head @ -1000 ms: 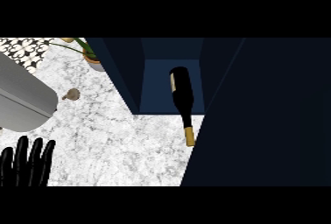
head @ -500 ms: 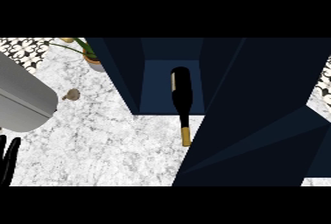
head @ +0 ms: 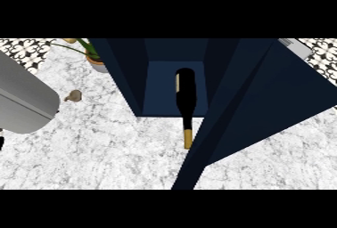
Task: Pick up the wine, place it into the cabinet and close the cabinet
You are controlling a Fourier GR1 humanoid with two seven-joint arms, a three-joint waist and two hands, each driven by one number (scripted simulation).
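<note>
The dark wine bottle point(head: 185, 95) lies on its side, its body inside the open navy cabinet point(head: 128, 75). Its gold-capped neck sticks out over the marble counter point(head: 99, 151) past the cabinet's front edge. The cabinet's door point(head: 263, 98) stands at an angle on the right, and its lower edge passes just right of the bottle's neck. Only a thin black sliver of my left hand point(head: 1, 141) shows at the view's left edge, far from the bottle. My right hand is out of sight.
A large grey rounded object point(head: 20, 102) fills the left side. A small brown knob-like object point(head: 74, 95) lies beside it. A potted plant point(head: 92, 58) stands at the back, left of the cabinet. A grey item point(head: 296, 46) shows at the top right.
The cabinet door has swung leftward toward the opening, uncovering counter at the right. My left hand has slid out past the left edge. The bottle has stayed put.
</note>
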